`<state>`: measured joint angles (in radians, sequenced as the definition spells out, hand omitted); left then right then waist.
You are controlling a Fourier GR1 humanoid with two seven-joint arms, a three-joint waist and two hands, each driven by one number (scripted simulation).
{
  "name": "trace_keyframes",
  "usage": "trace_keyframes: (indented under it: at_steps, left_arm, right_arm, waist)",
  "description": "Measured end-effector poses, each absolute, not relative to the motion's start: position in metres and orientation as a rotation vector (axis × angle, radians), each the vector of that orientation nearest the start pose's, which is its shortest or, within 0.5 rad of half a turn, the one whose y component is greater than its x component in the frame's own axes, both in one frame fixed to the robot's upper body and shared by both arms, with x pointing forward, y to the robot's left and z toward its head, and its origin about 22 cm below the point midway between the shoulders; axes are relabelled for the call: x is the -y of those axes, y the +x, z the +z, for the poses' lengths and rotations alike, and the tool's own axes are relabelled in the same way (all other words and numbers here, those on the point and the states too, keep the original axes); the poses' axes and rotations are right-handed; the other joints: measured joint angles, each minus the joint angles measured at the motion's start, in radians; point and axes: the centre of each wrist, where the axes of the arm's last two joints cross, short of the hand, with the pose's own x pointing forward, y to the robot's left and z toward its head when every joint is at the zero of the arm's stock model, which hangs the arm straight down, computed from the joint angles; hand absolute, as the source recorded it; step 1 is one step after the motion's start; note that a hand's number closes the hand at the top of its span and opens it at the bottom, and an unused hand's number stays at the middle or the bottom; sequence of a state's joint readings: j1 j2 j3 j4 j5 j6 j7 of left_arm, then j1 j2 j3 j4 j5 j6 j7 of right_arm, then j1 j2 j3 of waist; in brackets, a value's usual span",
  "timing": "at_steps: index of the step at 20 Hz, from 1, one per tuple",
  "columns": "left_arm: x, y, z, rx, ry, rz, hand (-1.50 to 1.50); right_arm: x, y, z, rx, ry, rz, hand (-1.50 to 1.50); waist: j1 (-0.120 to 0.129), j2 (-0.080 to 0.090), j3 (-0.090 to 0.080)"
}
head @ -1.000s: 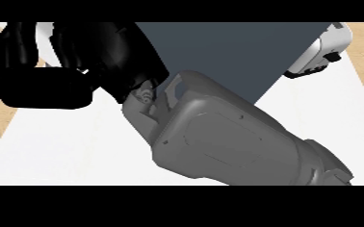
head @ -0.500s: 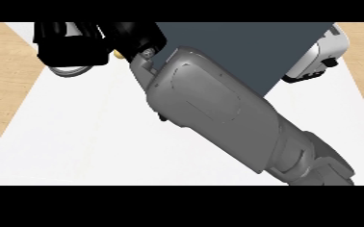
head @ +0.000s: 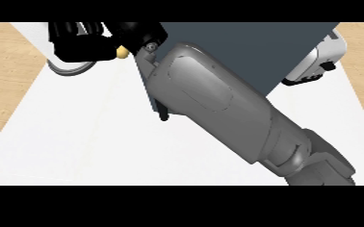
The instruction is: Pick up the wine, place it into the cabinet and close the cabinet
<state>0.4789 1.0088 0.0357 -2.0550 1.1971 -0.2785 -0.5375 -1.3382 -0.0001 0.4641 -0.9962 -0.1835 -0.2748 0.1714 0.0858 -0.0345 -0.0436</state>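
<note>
Right robot hand: black, at upper left over the white worktop, fingers curled; what they clasp cannot be told. Wine: not discernible, only a small yellowish tip touching the hand. Dark grey cabinet: just right of the hand.

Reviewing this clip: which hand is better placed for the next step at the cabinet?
Right, probably. The right hand sits beside the cabinet at its left edge, its forearm stretched across the counter. The left hand is not in view.
</note>
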Motion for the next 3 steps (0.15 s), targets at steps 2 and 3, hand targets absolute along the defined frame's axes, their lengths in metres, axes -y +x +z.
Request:
trace_keyframes:
  at_steps: [2, 3]
  left_arm:
    - [-0.3631, 0.1510, 0.1354, 1.933, -0.604, 0.003, 1.50]
    - [-0.3626, 0.1511, 0.1355, 1.932, -0.603, 0.006, 1.50]
  right_arm:
    - [-0.0430, 0.3550, 0.2510, 1.994, 0.214, 0.753, 1.50]
    - [-0.0437, 0.3554, 0.2503, 2.000, 0.211, 0.762, 1.50]
  waist:
    - [-0.002, 0.000, -0.003]
    - [-0.005, 0.000, -0.004]
